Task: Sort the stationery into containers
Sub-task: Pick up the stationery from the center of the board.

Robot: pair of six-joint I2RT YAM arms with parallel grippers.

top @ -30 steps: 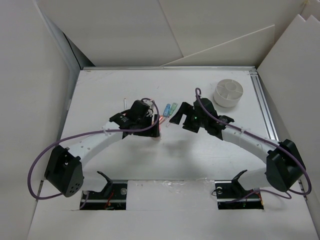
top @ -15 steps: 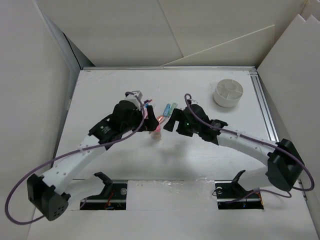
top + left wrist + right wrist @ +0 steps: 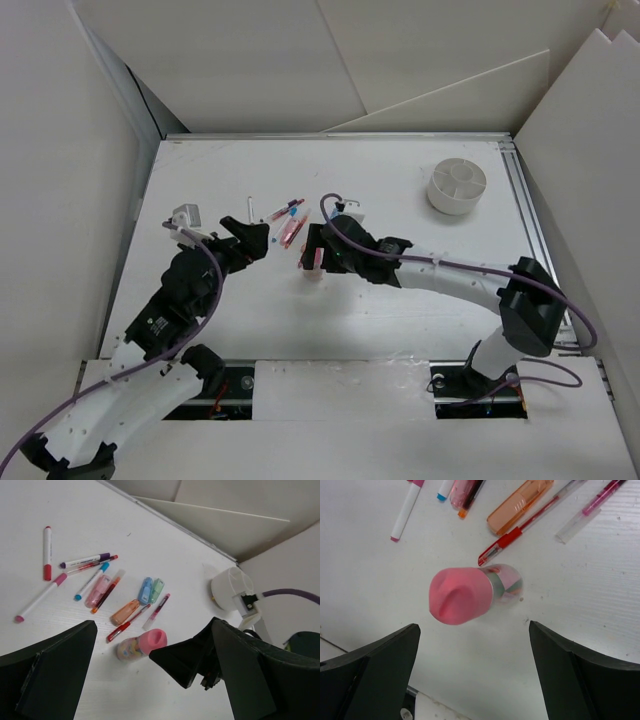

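The right gripper (image 3: 472, 627) is held wide open with nothing gripped. A pink-capped bottle (image 3: 465, 594) is seen between its fingers, clear of both. The left gripper (image 3: 250, 238) is likewise spread fully and empty, left of centre in the overhead view. Pens and markers (image 3: 97, 591) are scattered on the table (image 3: 400, 330) just beyond both grippers. The white divided cup (image 3: 457, 187) is found at upper right, well apart from them.
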